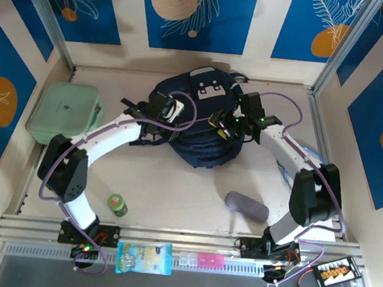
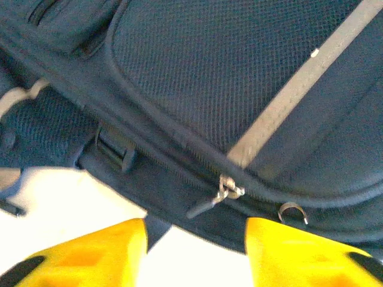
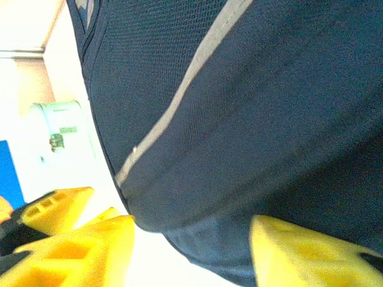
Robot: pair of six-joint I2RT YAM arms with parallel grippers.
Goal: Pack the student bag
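Note:
The student bag [image 1: 206, 100], dark navy with grey zip lines and a white patch, lies at the back middle of the table. My left gripper [image 1: 171, 119] sits at its left side. In the left wrist view its yellow fingers [image 2: 90, 254] stand open around bare table, and a metal zip pull [image 2: 222, 194] hangs on the bag's seam just beyond them. My right gripper [image 1: 224, 123] is at the bag's front right. Its jaws [image 3: 191, 251] are open too, with the lower edge of the bag [image 3: 239, 149] bulging into the gap, not pinched.
A mint green zip case [image 1: 64, 113] lies at the left wall. A small green bottle [image 1: 117, 204] and a grey-purple pouch [image 1: 246, 206] stand on the near table. A snack packet [image 1: 144, 258] and a pink-and-white pill box [image 1: 200, 259] rest on the front rail.

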